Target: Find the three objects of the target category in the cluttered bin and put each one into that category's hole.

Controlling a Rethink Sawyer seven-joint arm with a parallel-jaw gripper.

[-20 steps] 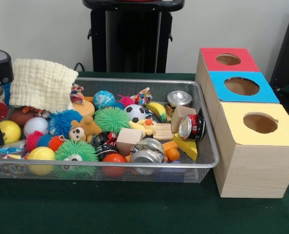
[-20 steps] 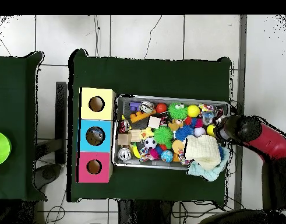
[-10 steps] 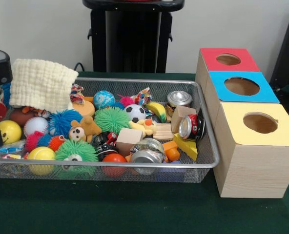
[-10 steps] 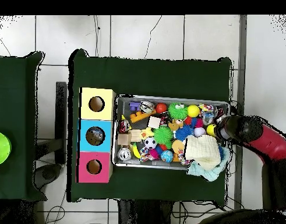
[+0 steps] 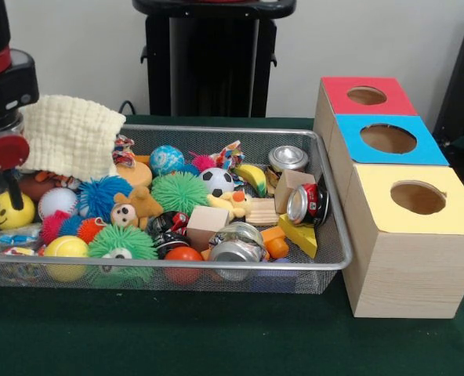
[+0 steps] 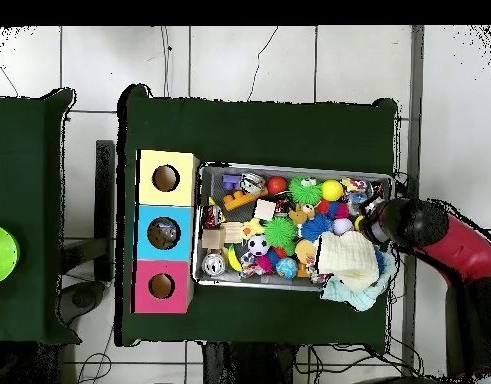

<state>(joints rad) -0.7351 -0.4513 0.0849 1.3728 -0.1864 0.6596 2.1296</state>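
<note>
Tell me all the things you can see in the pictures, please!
Wire bin: one, silver mesh, on the green table.
Boxes with holes: three, wooden; red top, blue top, yellow top, in a row beside the bin.
Cans: at least three, crushed; silver, red, silver, at the bin's box end.
Wooden blocks: several, tan, one mid-bin.
Spiky balls: green, blue, green with an eye.
Soccer ball: one, black and white.
Smiley ball: one, yellow.
Teddy: one, brown.
Cloth: one, cream, draped over the bin's far corner.
Gripper: black and red, over the bin's end away from the boxes.
</note>
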